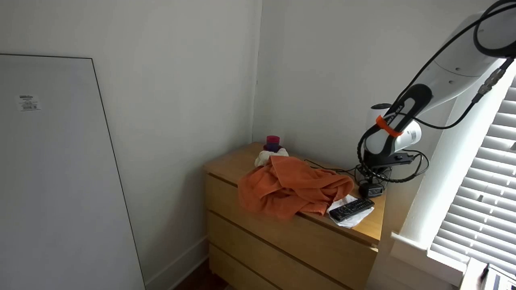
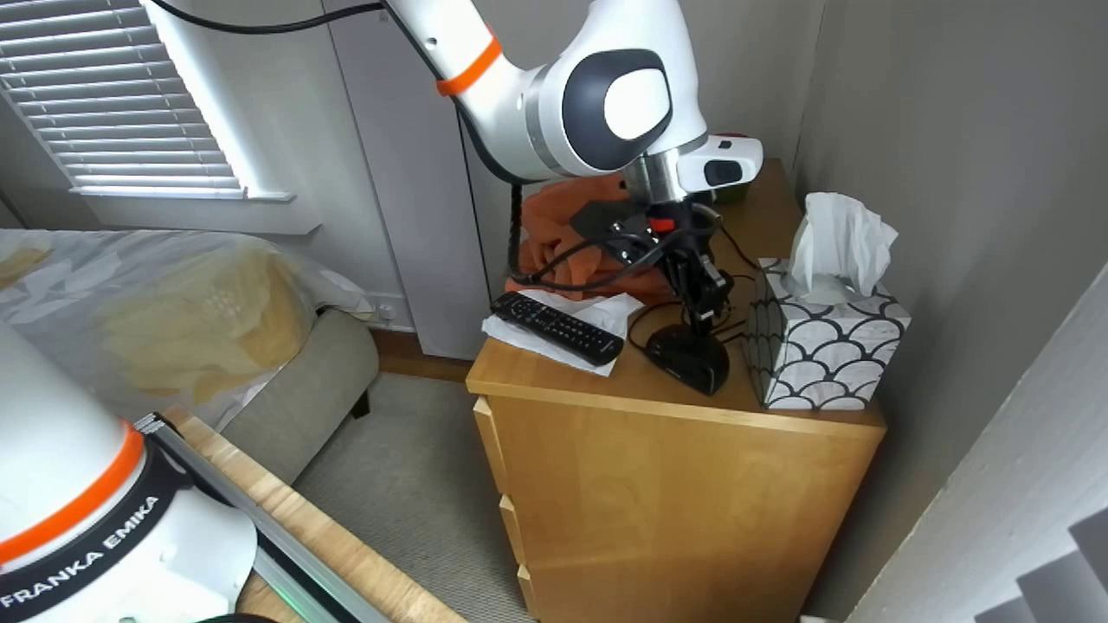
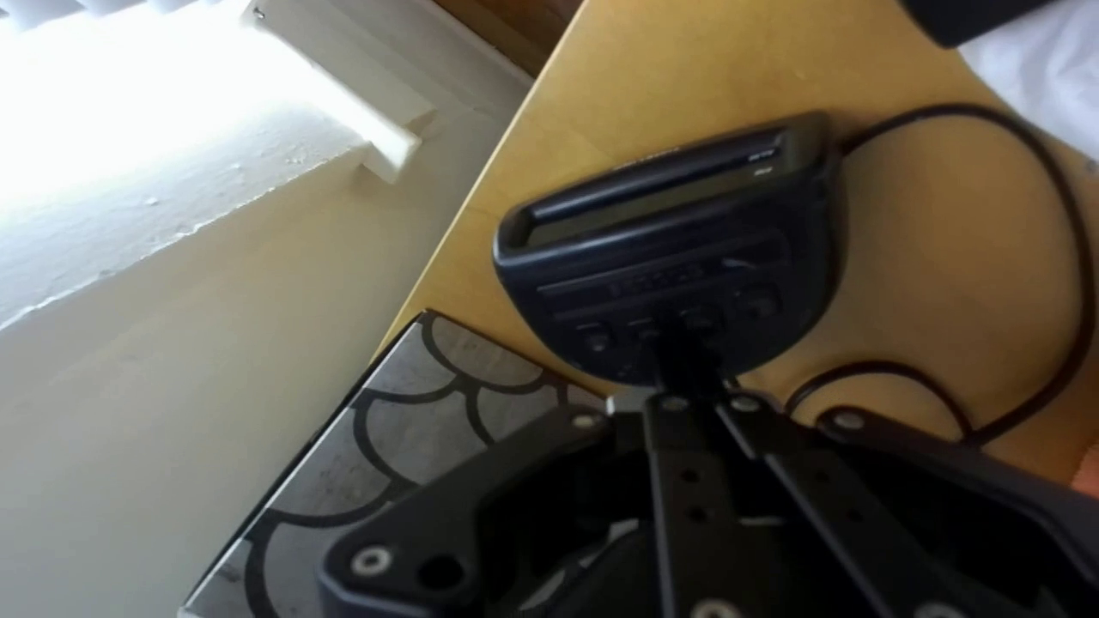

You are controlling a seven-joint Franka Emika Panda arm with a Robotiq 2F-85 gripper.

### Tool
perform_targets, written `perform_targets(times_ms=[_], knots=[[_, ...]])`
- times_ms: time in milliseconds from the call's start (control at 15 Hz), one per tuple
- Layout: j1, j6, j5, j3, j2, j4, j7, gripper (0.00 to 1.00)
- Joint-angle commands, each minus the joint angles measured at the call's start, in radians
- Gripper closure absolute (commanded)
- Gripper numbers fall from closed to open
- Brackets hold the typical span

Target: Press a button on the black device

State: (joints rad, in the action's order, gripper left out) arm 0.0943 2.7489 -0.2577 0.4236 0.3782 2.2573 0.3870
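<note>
Corded black device (image 3: 670,253) atop dresser (image 3: 730,60)

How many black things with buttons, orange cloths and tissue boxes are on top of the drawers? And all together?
Black things with buttons: 2, the black device and the remote control
Orange cloth: 1
Tissue box: 1
Total: 4

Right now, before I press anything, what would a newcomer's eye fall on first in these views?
Probably the crumpled orange cloth, heaped on the wooden dresser in both exterior views. Next, in an exterior view, might come the scallop-patterned tissue box at the dresser's end. The wrist view draws the eye to the black digital clock, where the shut gripper hides part of the button row; contact is unclear.
</note>
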Motion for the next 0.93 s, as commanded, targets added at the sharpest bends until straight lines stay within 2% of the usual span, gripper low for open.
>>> perform_targets(times_ms=[0,867], knots=[[-0.027,0.024,-0.019,0.026,0.026,-0.005,0.035,1.00],[-0.047,0.016,-0.026,0.035,0.064,-0.014,0.040,1.00]])
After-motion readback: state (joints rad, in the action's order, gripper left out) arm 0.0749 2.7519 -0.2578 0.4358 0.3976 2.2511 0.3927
